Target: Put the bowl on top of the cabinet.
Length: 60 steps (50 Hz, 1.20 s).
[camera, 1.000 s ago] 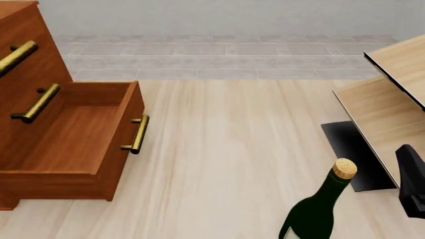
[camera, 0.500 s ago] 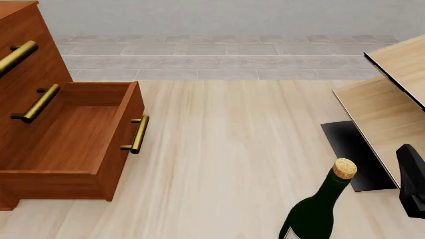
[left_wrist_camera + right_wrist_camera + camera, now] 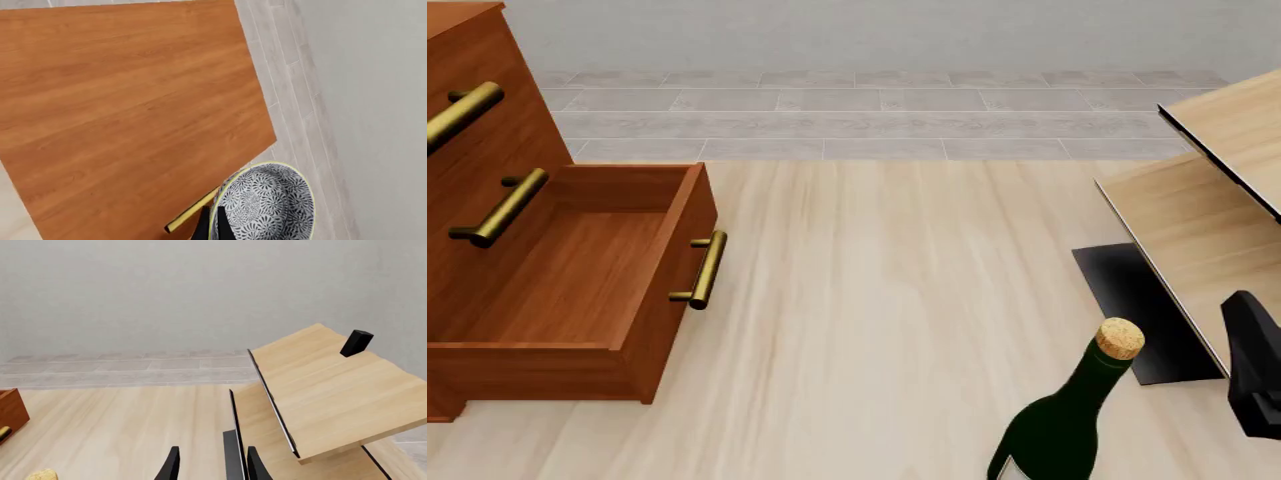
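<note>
In the left wrist view the bowl (image 3: pixel 267 202), white with a grey-blue speckled pattern and a pale yellow rim, hangs from my left gripper (image 3: pixel 213 226). The gripper's black fingers are shut on the bowl's rim. Below it spreads the flat reddish-brown top of the cabinet (image 3: pixel 127 105). The bowl shows just past that top's corner, over the grey tiled floor. A brass handle (image 3: pixel 190 216) pokes out beside the bowl. In the front view the cabinet (image 3: pixel 507 250) stands at the left with its bottom drawer (image 3: pixel 587 280) pulled out; bowl and left gripper are outside that view. My right gripper (image 3: pixel 212 467) is open and holds nothing.
A dark green bottle (image 3: pixel 1068 420) with a cork (image 3: pixel 1120 338) stands near the front edge, right of centre. A pale wood structure with black edges (image 3: pixel 1214 200) fills the right side, with the right arm (image 3: pixel 1254 375) beside it. Its sloping panels (image 3: pixel 327 385) rise just ahead of the right gripper.
</note>
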Motion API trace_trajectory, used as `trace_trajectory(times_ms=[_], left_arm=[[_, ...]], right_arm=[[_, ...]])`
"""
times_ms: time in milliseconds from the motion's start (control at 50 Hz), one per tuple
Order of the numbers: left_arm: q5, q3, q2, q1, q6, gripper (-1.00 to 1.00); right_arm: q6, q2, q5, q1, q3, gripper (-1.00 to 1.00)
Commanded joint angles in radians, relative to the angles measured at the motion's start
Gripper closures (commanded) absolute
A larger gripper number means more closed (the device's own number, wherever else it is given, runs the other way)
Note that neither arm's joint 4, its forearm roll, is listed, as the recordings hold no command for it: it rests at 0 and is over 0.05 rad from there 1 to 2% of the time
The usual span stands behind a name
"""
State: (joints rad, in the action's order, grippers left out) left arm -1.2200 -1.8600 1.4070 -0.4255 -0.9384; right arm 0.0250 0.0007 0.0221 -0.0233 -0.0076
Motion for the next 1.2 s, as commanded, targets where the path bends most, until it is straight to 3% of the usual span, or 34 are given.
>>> trace_trajectory(times_ms=[20, 440, 1200], left_arm=[[0.000, 0.000, 0.008, -0.091, -0.010, 1.00], [0.000, -0.007, 0.068, -0.173, 0.015, 1.00], [0.000, 0.048, 0.100, -0.189, 0.049, 1.00]], right_arm=[[-0.002, 0.000, -0.004, 0.002, -0.002, -1.00], [0.000, 0.000, -0.004, 0.001, -0.002, -1.00], [0.001, 0.000, 0.003, 0.000, 0.003, -1.00]])
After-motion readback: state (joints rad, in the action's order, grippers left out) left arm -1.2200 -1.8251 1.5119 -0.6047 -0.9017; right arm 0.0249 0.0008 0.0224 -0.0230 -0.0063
